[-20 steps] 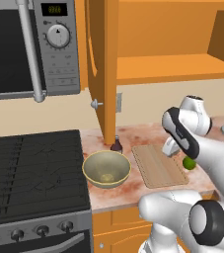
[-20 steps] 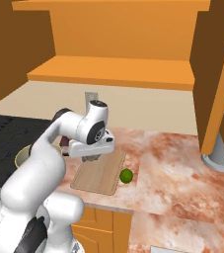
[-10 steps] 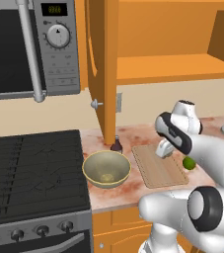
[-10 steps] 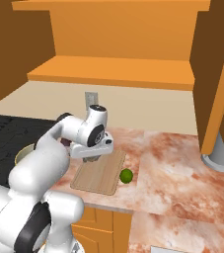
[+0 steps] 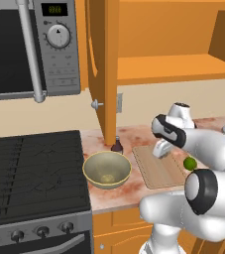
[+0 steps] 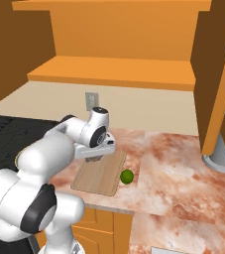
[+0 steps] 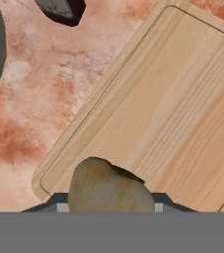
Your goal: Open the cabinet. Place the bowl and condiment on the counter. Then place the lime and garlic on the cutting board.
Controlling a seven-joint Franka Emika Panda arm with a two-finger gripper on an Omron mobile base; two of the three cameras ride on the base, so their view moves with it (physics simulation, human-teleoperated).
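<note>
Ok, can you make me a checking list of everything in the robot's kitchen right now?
Surface: marbled counter.
Cabinet: cabinet door open.
Bowl: bowl on counter beside the stove.
Condiment: condiment bottle on counter behind the bowl.
Lime: lime at the cutting board edge; on or just off it, cannot tell.
Garlic: garlic held over the board.
Clutter: nothing seen.
Gripper: gripper shut on the garlic.
Cables: nothing seen.
Surroundings: microwave, wall outlet.

You get two base cams behind the arm, both sharing the cutting board; the hand cam looks down close.
</note>
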